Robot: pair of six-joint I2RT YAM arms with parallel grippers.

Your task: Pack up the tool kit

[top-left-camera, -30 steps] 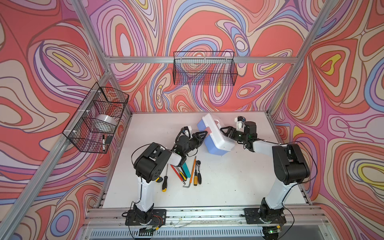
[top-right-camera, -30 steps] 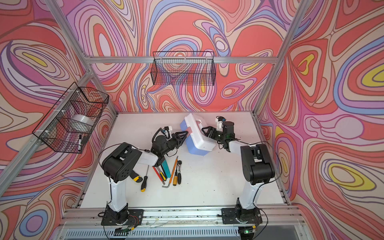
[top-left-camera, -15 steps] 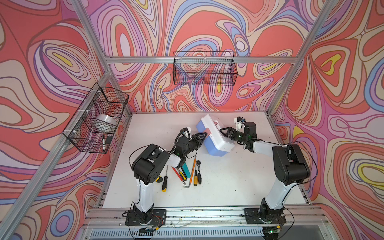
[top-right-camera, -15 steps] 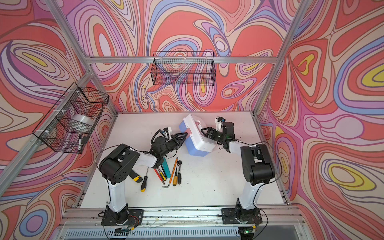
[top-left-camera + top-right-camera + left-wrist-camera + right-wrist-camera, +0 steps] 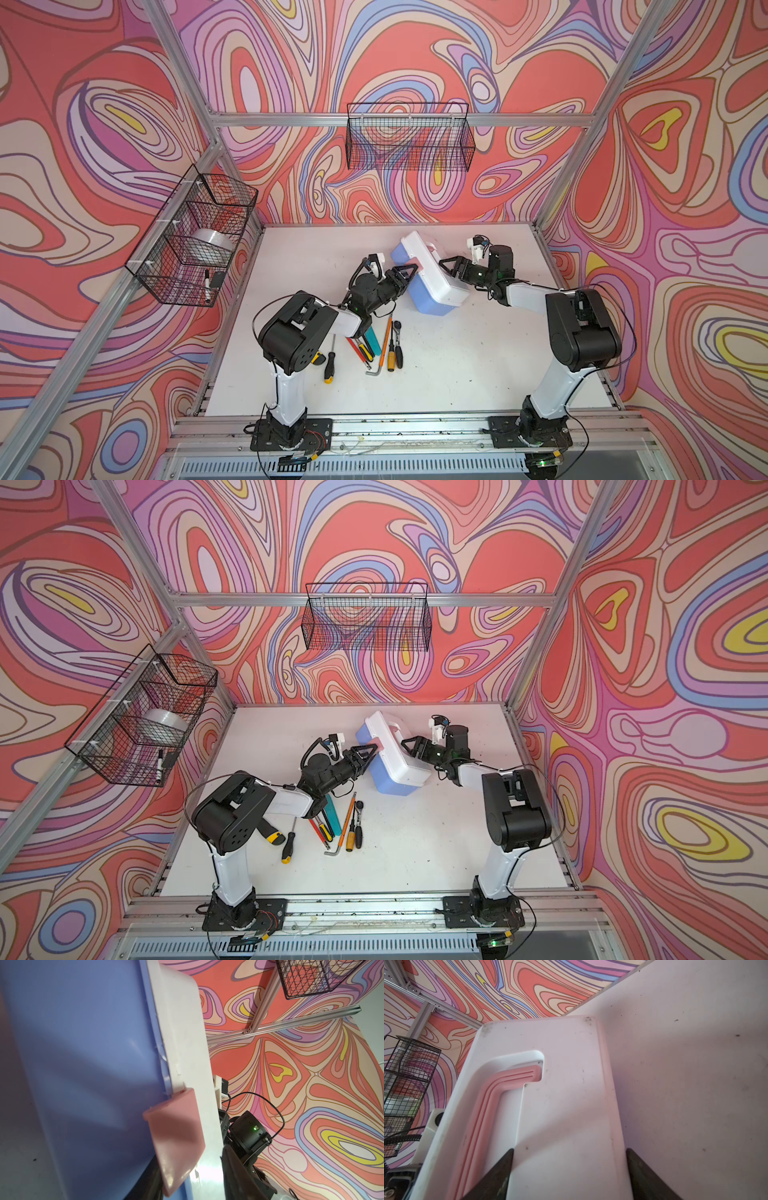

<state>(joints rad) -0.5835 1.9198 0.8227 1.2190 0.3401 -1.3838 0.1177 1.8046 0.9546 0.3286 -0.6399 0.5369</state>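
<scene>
Presently, the tool kit (image 5: pixel 440 286) is found toward the back of the table (image 5: pixel 478 374), between the two arms. Its lid is shut. The box is tipped so that the white lid faces the right arm and the light blue base faces the left.

The left pincer (image 5: pixel 410 271) is set at the pink latch (image 5: pixel 176 1136), which is seen between its jaws in the left wrist view. The latch is not clenched; the jaws are opening.

The right pincer (image 5: pixel 446 266) is spread wide and laid against the lid, beside the pink handle (image 5: pixel 492 1105). The lid is grasped by it.

Loose hand tools (image 5: pixel 390 361) are noted on the table in front of the kit, near the left arm.
</scene>
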